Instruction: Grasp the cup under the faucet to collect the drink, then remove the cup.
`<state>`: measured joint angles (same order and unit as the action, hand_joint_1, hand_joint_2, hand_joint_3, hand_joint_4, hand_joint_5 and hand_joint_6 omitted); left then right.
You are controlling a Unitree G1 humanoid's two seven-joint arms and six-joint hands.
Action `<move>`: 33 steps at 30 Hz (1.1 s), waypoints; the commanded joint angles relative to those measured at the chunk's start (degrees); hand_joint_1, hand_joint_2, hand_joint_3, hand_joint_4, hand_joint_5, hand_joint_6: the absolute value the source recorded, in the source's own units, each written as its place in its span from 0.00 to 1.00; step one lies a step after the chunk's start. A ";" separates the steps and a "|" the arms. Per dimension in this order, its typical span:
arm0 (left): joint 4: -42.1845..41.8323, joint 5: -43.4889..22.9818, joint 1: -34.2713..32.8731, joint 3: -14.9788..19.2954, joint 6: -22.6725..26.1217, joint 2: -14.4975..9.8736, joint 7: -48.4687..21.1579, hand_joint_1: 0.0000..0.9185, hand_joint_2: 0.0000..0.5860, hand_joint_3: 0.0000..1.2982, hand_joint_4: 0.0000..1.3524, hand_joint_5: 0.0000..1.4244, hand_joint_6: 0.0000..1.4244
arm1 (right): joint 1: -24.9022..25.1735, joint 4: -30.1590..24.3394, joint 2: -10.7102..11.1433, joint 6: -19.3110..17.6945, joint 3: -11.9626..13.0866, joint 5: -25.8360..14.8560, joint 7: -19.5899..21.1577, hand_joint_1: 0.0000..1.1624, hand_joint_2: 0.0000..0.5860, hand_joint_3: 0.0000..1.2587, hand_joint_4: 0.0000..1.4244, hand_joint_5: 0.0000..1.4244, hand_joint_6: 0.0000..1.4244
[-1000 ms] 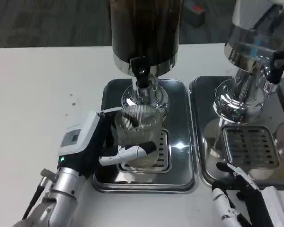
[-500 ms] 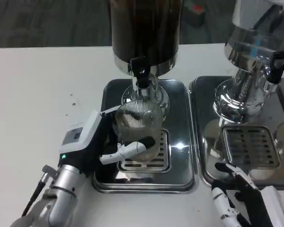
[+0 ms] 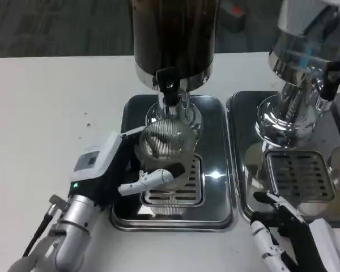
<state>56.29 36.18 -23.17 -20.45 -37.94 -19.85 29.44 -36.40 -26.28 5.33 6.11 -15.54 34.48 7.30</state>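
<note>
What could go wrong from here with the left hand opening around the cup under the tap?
1. The cup looks tilted in the left hand, its mouth leaning toward the camera. If it stays so, drink from the faucet may splash or spill over the low rim.
2. The hold seems to rest on a finger across the clear ribbed wall; the cup might slip onto the drip tray.
3. The right hand waits beside the second tray and could bump it.

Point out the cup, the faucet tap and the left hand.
cup (image 3: 169,141), head view, ribbed glass wall.
faucet tap (image 3: 169,86), head view, black lever.
left hand (image 3: 110,170), head view, back of hand.
</note>
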 commanded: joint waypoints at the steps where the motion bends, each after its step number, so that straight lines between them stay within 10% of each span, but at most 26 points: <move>1: -0.88 -0.63 0.83 0.18 0.45 -0.99 -1.45 0.06 0.09 0.38 0.41 0.56 0.80 | 0.11 0.73 0.24 0.27 0.06 -0.27 -0.12 0.13 0.78 0.18 0.08 0.07 0.18; 33: -9.23 -5.16 7.20 3.03 -1.76 -4.34 -8.34 0.02 0.07 0.36 0.38 0.52 0.76 | 2.46 2.42 0.71 -0.03 0.45 -1.95 -0.29 0.14 0.78 0.21 0.08 0.08 0.19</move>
<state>47.86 31.67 -17.46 -17.83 -39.04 -23.62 22.21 -34.11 -24.52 5.76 6.10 -15.32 33.04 7.29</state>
